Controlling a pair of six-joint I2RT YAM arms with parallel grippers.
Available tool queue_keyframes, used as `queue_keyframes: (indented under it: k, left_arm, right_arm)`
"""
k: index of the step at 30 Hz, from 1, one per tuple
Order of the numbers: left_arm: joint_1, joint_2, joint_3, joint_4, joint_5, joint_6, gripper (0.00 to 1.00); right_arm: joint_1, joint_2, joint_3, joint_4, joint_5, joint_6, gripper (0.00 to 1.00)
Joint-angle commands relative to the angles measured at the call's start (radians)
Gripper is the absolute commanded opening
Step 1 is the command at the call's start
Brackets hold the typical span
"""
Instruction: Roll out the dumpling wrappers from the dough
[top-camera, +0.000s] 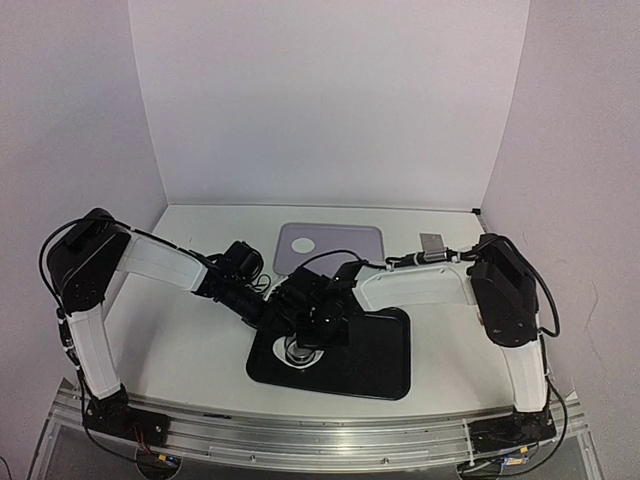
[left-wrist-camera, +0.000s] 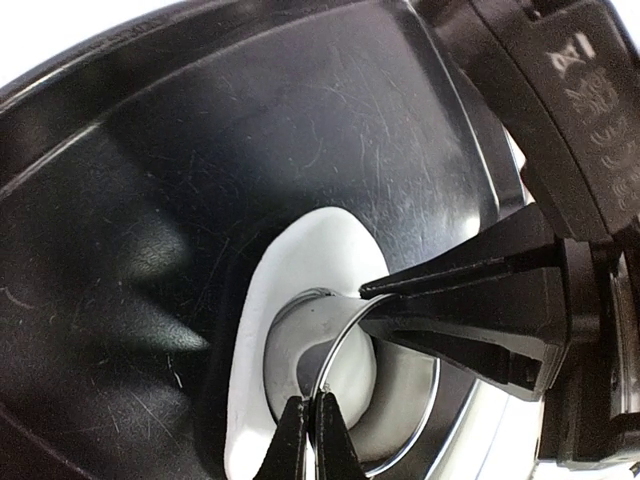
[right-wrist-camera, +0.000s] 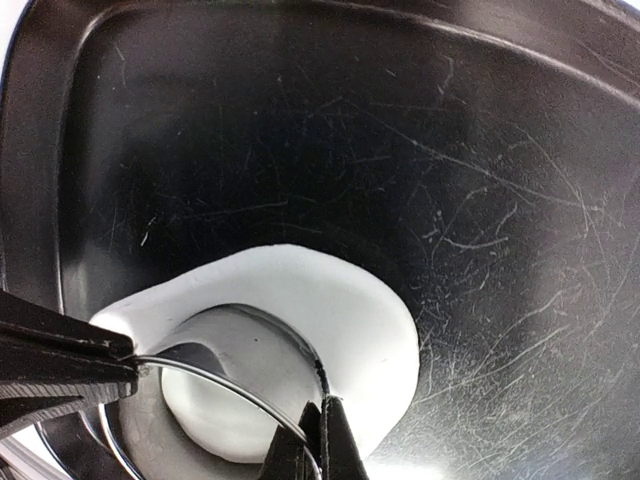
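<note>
We see both arms bent at raised elbows, L at the far left, R at the far right, w/ white forearms angling in and down to meet over the left part of the black tray (top-camera: 385, 350). Left gripper (left-wrist-camera: 311, 415) has its tips pinched together on the thin rim of the steel ring (right-wrist-camera: 235, 335). Right gripper (right-wrist-camera: 320, 420) is clamped on the same rim, at another spot. The ring is shiny, thin-walled and round, and sits in the dough (right-wrist-camera: 335, 300), a smooth, matte white slab w/ soft rounded edges. More white dough shows inside the ring. The tray is glossy plastic, heavily scratched. One dumpling wrapper (top-camera: 300, 243), a flat white disc, lies on the pale lilac mat (top-camera: 350, 245) behind the tray.
</note>
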Motion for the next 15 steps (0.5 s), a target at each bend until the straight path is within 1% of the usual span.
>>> queue_keyframes:
  k: [1,5,9,13,15]
  left_arm:
    - [-0.044,0.052,-0.098,-0.04,-0.112,0.014,0.0]
    - [-0.061,-0.005,-0.167,-0.041,-0.062,-0.021,0.0]
    - [-0.063,-0.018,-0.196,-0.064,-0.041,-0.032,0.0]
    - [-0.059,-0.038,-0.136,-0.079,-0.071,-0.003,0.0]
    - [-0.056,-0.038,-0.076,-0.091,-0.054,0.004,0.0]
  right_arm:
    - [0.02,0.1,-0.095,0.167,0.029,-0.009,0.0]
    - [0.076,0.076,-0.149,0.172,0.039,0.047,0.0]
    - [0.092,0.082,-0.14,0.178,0.035,0.051,0.0]
    - [0.072,0.059,-0.085,0.176,0.068,-0.012,0.0]
    - [0.057,0.038,-0.071,0.171,0.088,-0.031,0.0]
